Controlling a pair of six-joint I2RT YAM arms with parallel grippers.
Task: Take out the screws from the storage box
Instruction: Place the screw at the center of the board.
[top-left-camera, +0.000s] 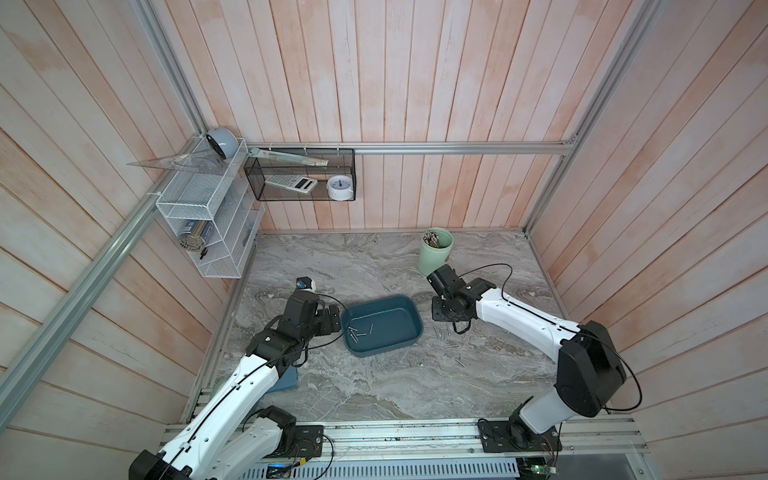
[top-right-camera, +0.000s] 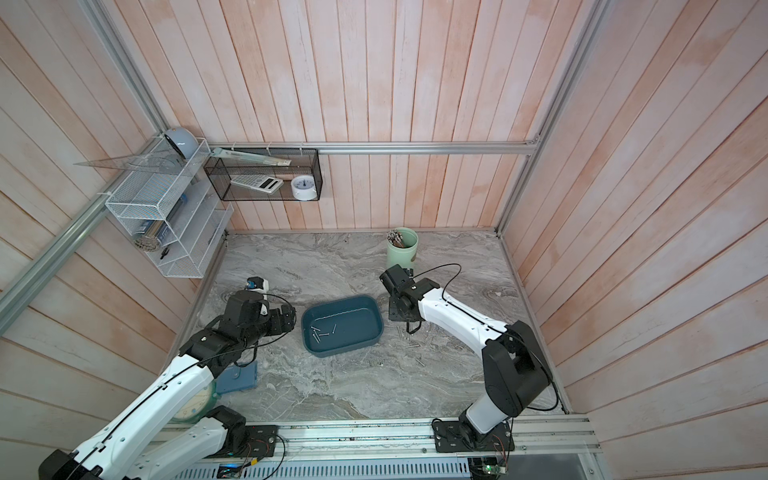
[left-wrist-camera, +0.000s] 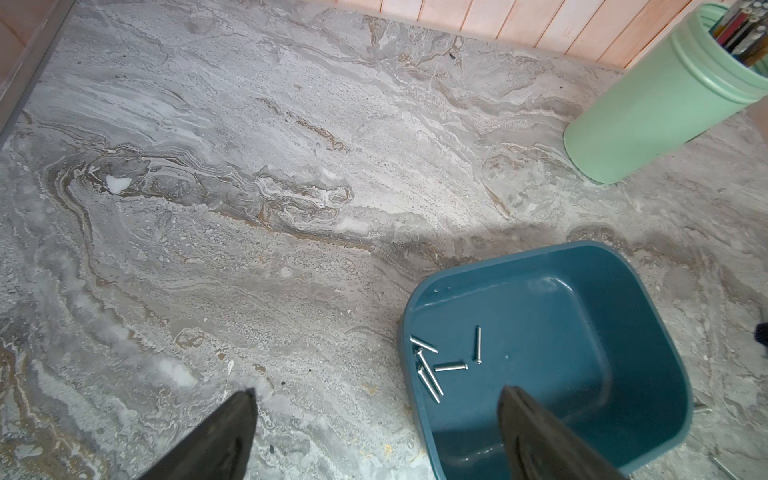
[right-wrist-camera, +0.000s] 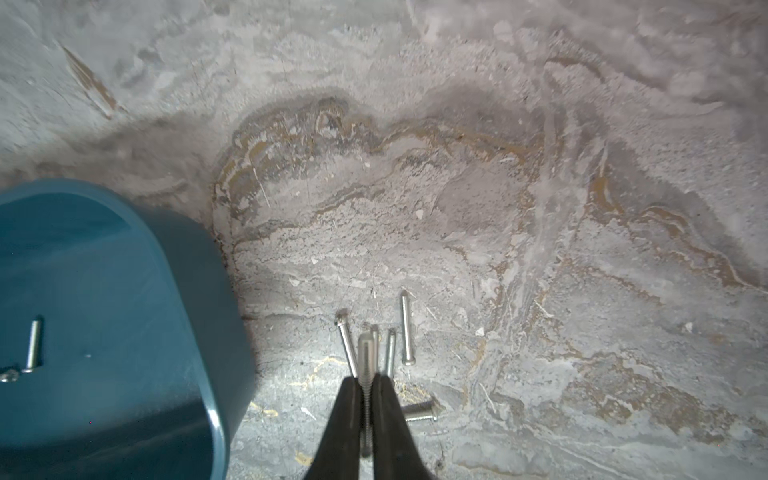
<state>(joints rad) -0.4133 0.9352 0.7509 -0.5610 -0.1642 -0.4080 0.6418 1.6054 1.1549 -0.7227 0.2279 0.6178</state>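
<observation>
Between plank walls (top-left-camera: 415, 83), marbled tabletop (top-left-camera: 374, 257), screws (right-wrist-camera: 405, 328).

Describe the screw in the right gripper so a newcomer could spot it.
Find the teal storage box. On the marble table beside it lies a cluster of screws. The held screw sticks out of the shut right gripper; its neighbours lie loose.

In the storage box (top-left-camera: 392, 318) lie screws (top-left-camera: 358, 333), others beside it.
</observation>
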